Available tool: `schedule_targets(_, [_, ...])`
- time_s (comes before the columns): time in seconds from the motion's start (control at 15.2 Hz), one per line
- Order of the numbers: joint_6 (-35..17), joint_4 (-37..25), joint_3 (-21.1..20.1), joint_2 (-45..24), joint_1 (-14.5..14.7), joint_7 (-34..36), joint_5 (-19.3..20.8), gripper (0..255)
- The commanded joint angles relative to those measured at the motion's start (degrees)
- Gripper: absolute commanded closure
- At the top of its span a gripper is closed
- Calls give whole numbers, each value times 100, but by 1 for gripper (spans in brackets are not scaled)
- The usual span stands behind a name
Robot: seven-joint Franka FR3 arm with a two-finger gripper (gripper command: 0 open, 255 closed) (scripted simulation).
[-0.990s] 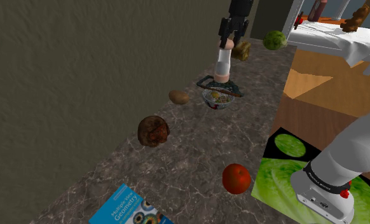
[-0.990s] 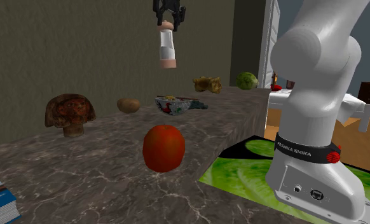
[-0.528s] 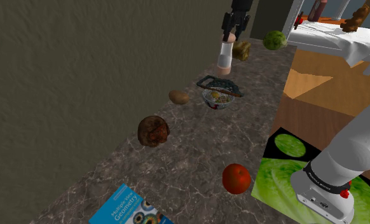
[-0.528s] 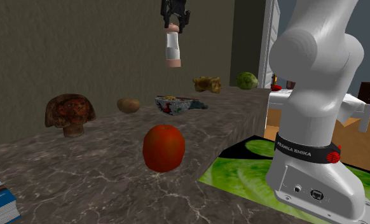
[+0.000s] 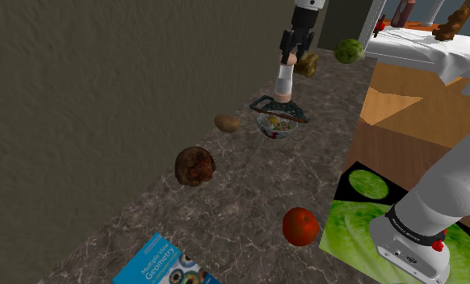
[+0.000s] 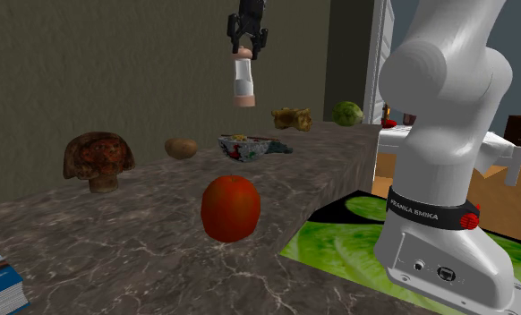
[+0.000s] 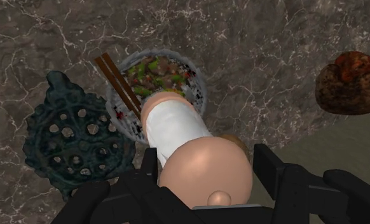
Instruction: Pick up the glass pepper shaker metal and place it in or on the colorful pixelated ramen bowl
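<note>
In the wrist view the pepper shaker (image 7: 177, 133) covers the near rim of the ramen bowl (image 7: 196, 76) and most of a brown lump behind its cap. The book (image 5: 162, 266) is cut off by the shoulder view's bottom edge. A dark perforated trivet (image 7: 72, 137) touches the bowl, and chopsticks (image 7: 117, 79) lie across the bowl's rim. A potato (image 5: 227, 123), a brown mushroom (image 5: 195, 165) and a tomato (image 5: 300, 226) sit apart on the marble counter (image 5: 225, 210). The gripper (image 5: 289, 53) clasps the white shaker by its top end, in the air over the bowl.
</note>
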State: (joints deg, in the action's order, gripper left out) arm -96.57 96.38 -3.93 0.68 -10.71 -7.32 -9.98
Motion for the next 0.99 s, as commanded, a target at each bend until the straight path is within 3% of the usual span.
schedule_targets(0.0, [-163, 185, -1, 24, 1, -26, -5, 255])
schedule_targets(0.92, [-1222, 1241, -17, 10, 17, -190, -50, 255])
